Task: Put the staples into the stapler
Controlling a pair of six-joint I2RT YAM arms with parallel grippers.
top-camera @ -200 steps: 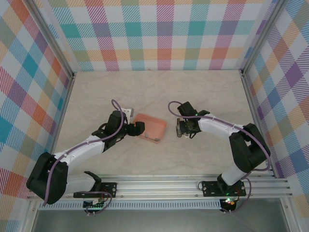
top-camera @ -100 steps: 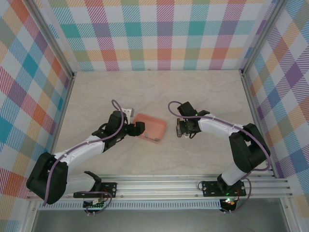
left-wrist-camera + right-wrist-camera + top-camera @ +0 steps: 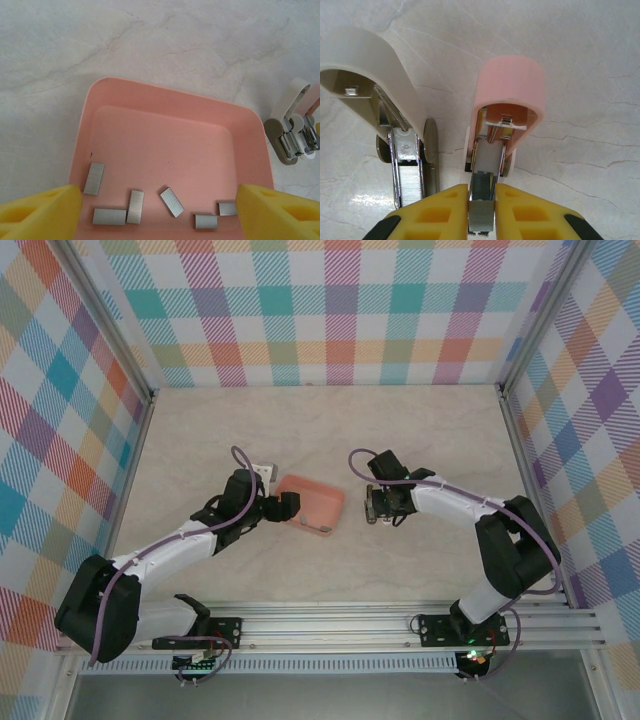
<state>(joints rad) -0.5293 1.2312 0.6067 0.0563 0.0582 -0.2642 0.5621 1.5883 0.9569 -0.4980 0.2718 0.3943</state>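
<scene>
Several small grey staples (image 3: 171, 202) lie loose along the near side of the salmon-pink tray (image 3: 165, 140). My left gripper (image 3: 159, 212) hangs open over that near side, its yellow fingers (image 3: 40, 212) wide apart above the tray's two edges and holding nothing. From above, the left gripper (image 3: 288, 505) is at the left end of the tray (image 3: 315, 502). A pink stapler (image 3: 510, 85) lies hinged open on the table. My right gripper (image 3: 482, 200) is shut on a strip of staples at its open metal magazine. In the top view the right gripper (image 3: 375, 505) sits just right of the tray.
A white stapler (image 3: 370, 55) lies open just left of the pink one, with a strip of staples (image 3: 409, 180) in its channel. Both staplers stand close to the tray's right side, the white stapler (image 3: 290, 100) nearer. Bare marble table (image 3: 330, 430) stretches behind, bounded by checked walls.
</scene>
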